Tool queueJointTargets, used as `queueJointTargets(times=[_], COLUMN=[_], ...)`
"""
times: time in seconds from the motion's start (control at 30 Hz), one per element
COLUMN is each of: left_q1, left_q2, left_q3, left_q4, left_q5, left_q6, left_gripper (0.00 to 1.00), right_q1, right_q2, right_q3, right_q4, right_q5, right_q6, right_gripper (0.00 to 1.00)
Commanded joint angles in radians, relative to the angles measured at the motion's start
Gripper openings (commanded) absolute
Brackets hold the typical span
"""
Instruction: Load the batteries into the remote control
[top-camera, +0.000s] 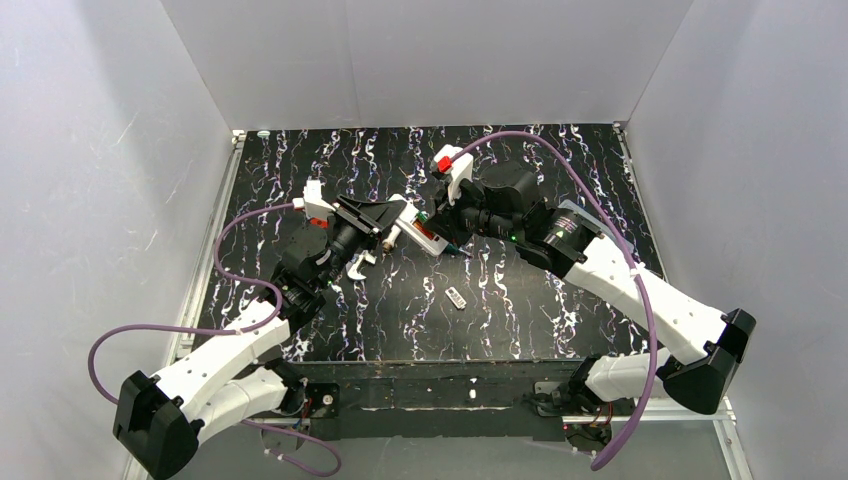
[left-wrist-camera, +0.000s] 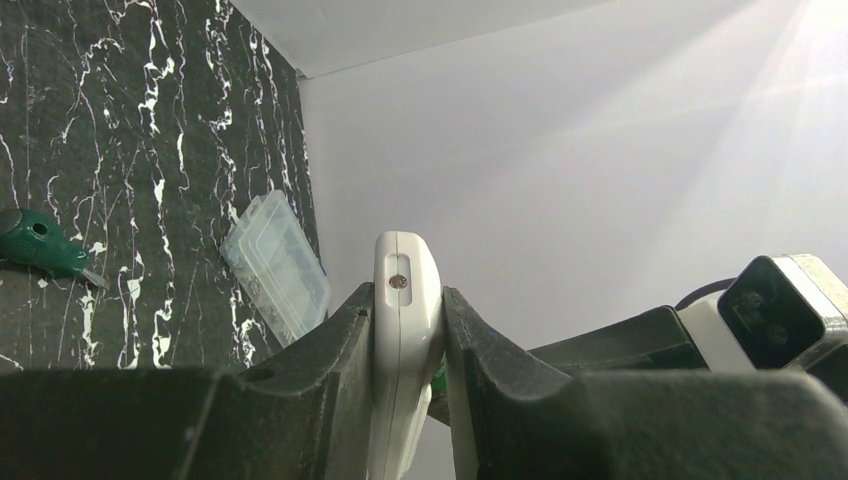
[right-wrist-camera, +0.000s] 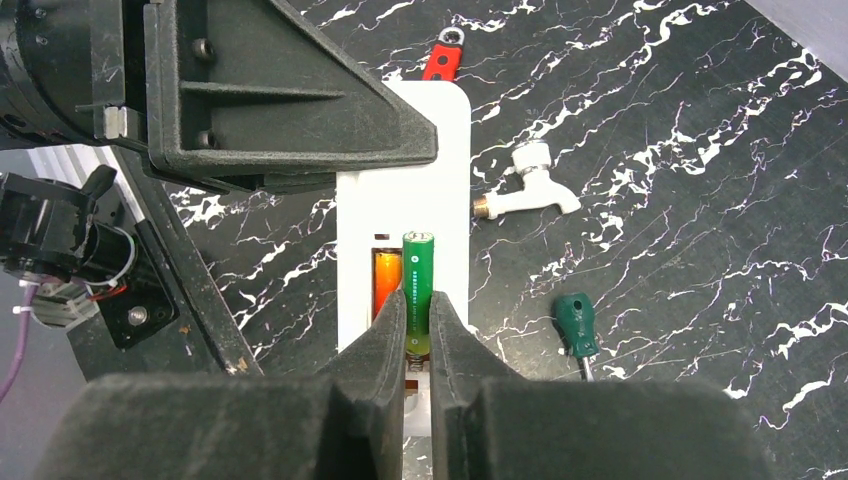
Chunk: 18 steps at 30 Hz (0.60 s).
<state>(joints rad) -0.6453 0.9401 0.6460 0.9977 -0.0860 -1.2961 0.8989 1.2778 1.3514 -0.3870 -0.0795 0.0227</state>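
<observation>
My left gripper (left-wrist-camera: 408, 292) is shut on the white remote control (left-wrist-camera: 403, 260), its fingers clamping the front and back faces. In the right wrist view the remote control (right-wrist-camera: 440, 140) shows its back, with the battery bay exposed. An orange battery (right-wrist-camera: 386, 280) lies in the bay's left slot. A green battery (right-wrist-camera: 418, 270) sits in the right slot against the spring. My right gripper (right-wrist-camera: 418, 298) has its fingers pressed on both sides of that green battery's near end. From above, both grippers meet at the remote control (top-camera: 425, 232) in mid-table.
A green-handled screwdriver (right-wrist-camera: 577, 322) and a white tap-shaped part (right-wrist-camera: 525, 190) lie right of the remote. A red tool (right-wrist-camera: 440, 58) pokes out beyond it. A clear compartment box (left-wrist-camera: 275, 265) rests by the right wall. A small whitish cover plate (top-camera: 457, 297) lies nearer the front.
</observation>
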Motion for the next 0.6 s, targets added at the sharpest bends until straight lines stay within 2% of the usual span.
queueJointTargets(times=[0.0,0.13,0.4,0.57], left_q1=[-0.003,-0.003,-0.003,-0.004], left_q2=[-0.030,-0.027,-0.026,-0.027], left_q3=[0.020,0.019,0.020,0.017], left_q4=[0.117,0.122,0.128,0.128], left_q5=[-0.008,-0.009,-0.009,-0.006], left_q6=[-0.014,-0.017,-0.019,-0.019], left_gripper=[0.00,0.00,0.00,0.00], right_q1=[0.005,0.004,0.005,0.005], right_q2=[-0.016,-0.009,-0.005,0.001], right_q3=[0.010,0.013,0.017,0.021], right_q4=[0.024,0.015,0.011,0.009], right_q5=[-0.017,-0.021,-0.023,-0.028], right_q6=[0.013,0.026,0.030,0.032], right_gripper=[0.13,0.13,0.27,0.30])
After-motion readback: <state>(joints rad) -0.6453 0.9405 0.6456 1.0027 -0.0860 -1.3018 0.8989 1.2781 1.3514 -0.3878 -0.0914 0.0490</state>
